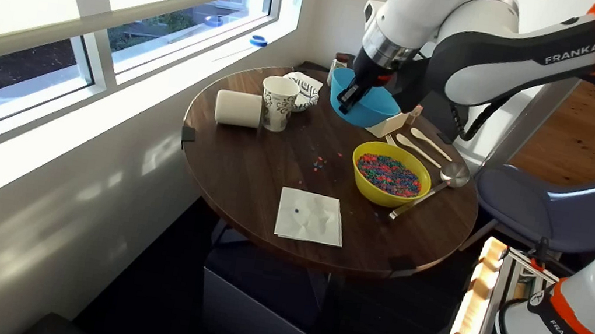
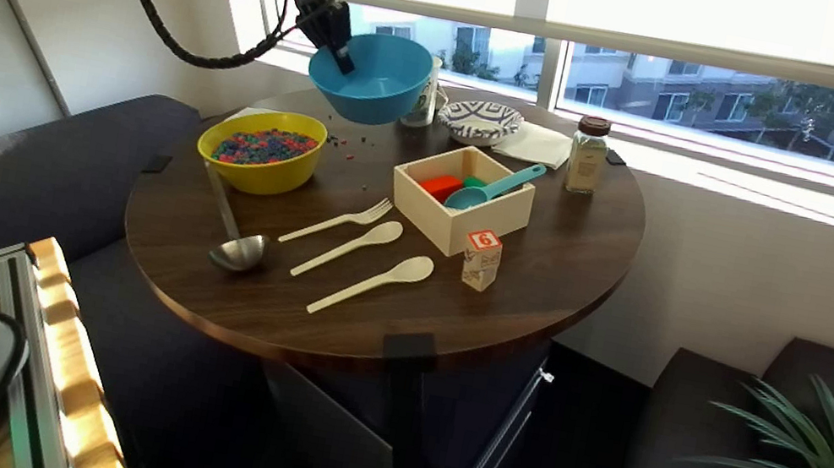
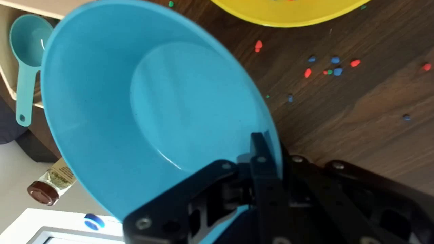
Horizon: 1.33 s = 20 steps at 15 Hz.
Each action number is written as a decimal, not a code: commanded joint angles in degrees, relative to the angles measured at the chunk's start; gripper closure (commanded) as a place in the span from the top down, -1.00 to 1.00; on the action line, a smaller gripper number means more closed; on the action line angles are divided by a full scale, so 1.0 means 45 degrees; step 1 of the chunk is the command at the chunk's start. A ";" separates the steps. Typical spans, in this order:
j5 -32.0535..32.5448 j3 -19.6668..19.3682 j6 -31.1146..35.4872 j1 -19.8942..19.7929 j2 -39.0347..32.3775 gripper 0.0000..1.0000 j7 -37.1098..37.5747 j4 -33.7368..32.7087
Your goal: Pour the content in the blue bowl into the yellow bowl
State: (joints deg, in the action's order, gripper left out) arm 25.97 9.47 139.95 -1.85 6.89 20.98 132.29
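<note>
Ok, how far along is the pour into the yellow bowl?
Seemingly done: the pour itself. The yellow bowl holds coloured bits; the blue bowl looks empty bar tiny specks.
In hand: the gripper holds the blue bowl above the table.
Left, probably: setting it down; perhaps gathering loose bits off the tabletop.

Likely dining nook, 1 round table (image 1: pixel 248 180), bench (image 2: pixel 67 172)

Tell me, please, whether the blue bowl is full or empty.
Practically empty: the wrist view shows the blue bowl almost entirely bare inside, where visible.
</note>
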 commanded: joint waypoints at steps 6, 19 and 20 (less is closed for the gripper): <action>-0.0423 -0.0927 0.0539 0.0269 -0.1486 -0.97 -0.0474 -0.0625; -0.0333 -0.1491 0.0245 0.0880 -0.3280 -0.97 -0.0439 -0.1838; -0.0354 -0.1515 0.0214 0.0928 -0.3367 -0.97 -0.0449 -0.1889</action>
State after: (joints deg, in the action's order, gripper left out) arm 25.53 3.82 141.53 0.77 -6.60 20.06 125.25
